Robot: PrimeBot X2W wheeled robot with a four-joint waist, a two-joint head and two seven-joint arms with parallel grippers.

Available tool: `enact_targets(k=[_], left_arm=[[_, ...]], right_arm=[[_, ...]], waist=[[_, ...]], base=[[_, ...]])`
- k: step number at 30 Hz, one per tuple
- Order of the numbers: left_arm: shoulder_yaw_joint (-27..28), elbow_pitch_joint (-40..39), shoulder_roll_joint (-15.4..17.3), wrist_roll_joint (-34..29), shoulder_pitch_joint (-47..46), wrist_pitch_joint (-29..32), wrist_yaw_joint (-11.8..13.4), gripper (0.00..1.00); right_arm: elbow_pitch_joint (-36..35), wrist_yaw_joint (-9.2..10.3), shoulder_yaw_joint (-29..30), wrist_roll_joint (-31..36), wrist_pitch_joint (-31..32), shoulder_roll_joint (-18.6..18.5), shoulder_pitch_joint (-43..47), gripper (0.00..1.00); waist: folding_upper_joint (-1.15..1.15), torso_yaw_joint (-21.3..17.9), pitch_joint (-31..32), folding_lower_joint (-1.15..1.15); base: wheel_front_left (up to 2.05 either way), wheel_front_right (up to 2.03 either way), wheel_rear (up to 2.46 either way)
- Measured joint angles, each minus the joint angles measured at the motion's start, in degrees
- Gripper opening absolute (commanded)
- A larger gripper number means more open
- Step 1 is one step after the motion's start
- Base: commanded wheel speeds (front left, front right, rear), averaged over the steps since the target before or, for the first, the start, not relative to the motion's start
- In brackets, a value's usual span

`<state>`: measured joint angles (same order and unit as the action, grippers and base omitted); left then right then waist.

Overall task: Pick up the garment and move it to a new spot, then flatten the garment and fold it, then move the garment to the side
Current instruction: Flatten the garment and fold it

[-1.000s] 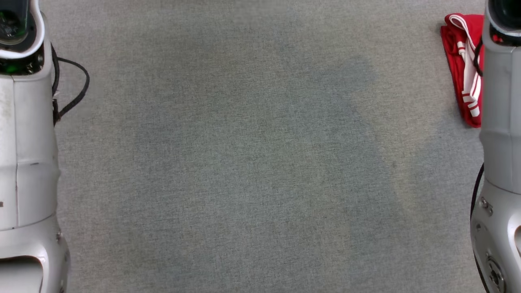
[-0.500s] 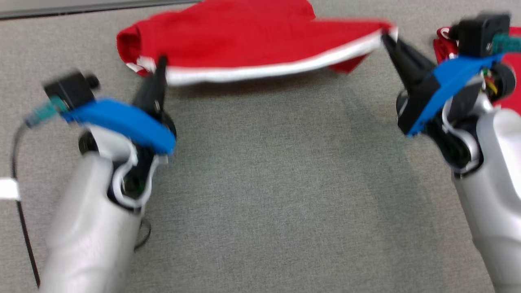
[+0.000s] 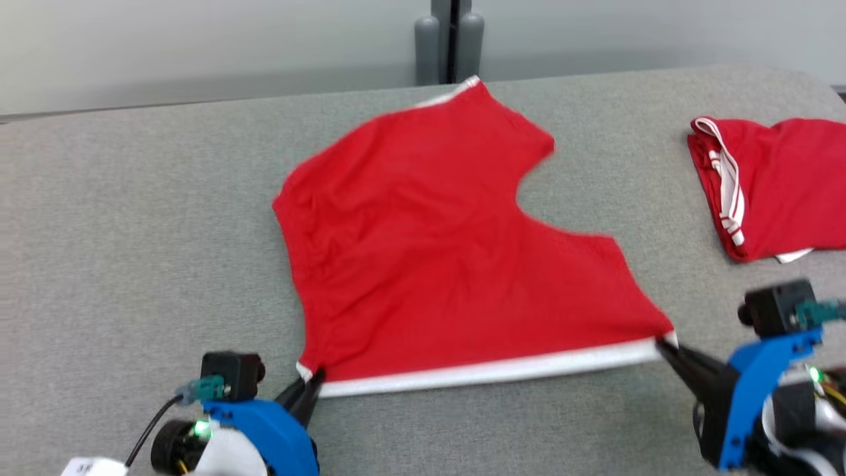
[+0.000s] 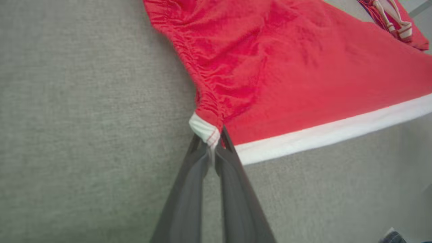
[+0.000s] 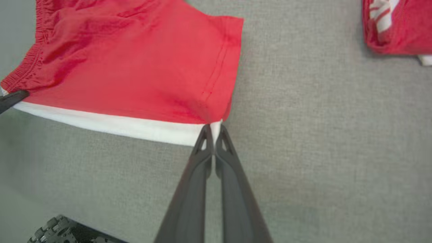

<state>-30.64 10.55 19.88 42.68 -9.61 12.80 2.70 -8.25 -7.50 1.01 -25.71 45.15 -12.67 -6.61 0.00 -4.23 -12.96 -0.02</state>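
Note:
The garment (image 3: pixel 429 251) is a pair of red shorts with a white side stripe, spread over the grey table with the stripe along its near edge. My left gripper (image 3: pixel 310 382) is shut on the near left corner, at the gathered waistband (image 4: pixel 206 130). My right gripper (image 3: pixel 661 344) is shut on the near right corner, at the leg hem (image 5: pixel 214 126). The stripe (image 3: pixel 489 371) is stretched between the two grippers. In the right wrist view the garment (image 5: pixel 135 67) lies flat, and the left gripper's fingertip (image 5: pixel 13 98) shows at the left edge.
A second red garment with white stripes (image 3: pixel 773 185) lies folded at the table's right side, also in the right wrist view (image 5: pixel 398 27). The table's far edge (image 3: pixel 198 106) meets a pale wall with a grey post (image 3: pixel 449 39).
The head camera tilted up from the bare table. Both grippers pulled the garment toward the near edge and lowered it, so it now lies spread out instead of hanging bunched between them.

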Motion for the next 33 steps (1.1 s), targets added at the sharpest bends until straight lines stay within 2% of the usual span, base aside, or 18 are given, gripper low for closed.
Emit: enact_targets(k=[1,4,11,14,17,21,24,31,33], left_arm=[[-1.0,-2.0,1.9,-1.9,1.3,1.3,0.9,0.00],[-2.7,-9.5,4.2,-2.4,6.0,5.3,3.5,0.00],[-3.9,-27.3,9.6,0.6,16.0,14.8,9.2,0.00],[-4.1,-33.5,10.2,3.2,18.8,17.9,10.7,0.00],[-3.3,-37.3,10.7,4.8,18.9,19.4,11.4,0.00],[-1.9,-37.5,11.3,5.4,16.6,20.3,11.3,0.00],[-1.2,-36.1,10.6,6.6,13.8,20.9,10.0,0.00],[1.5,-28.6,4.8,9.5,3.6,19.0,7.4,0.00],[2.0,-25.7,2.7,10.0,1.0,18.0,6.9,0.00]], right_arm=[[-2.4,0.00,1.2,0.5,1.9,0.7,2.7,0.00],[-9.2,0.01,3.8,2.0,7.4,2.6,9.1,0.00],[-21.6,0.01,7.7,3.4,20.6,5.8,20.8,0.00],[-26.8,0.02,9.7,3.5,24.5,6.5,24.0,0.00],[-30.1,0.02,10.8,4.4,25.4,6.3,22.7,0.00],[-28.9,0.02,8.4,3.9,25.7,2.9,16.0,0.00],[-25.4,0.01,5.5,2.4,25.9,-0.6,9.9,0.00],[-14.1,0.01,0.3,0.2,21.8,-7.4,-6.2,0.00],[-10.6,0.01,-0.9,-0.4,20.0,-8.3,-10.2,0.00]], waist=[[0.00,0.3,0.5,0.00],[0.00,1.2,1.7,0.00],[0.00,2.7,3.2,0.01],[0.00,3.2,3.4,0.00],[0.00,3.4,3.3,0.01],[0.00,3.2,3.1,0.02],[0.00,3.3,2.5,0.02],[0.00,5.4,0.5,0.02],[0.00,6.3,-0.3,0.03]], base=[[0.00,0.00,0.00],[0.00,0.00,0.00],[0.00,0.00,0.00],[0.00,0.00,0.00],[0.00,0.00,0.00],[0.00,0.00,0.00],[0.00,0.00,0.00],[0.00,0.00,0.00],[0.00,0.00,0.00]])
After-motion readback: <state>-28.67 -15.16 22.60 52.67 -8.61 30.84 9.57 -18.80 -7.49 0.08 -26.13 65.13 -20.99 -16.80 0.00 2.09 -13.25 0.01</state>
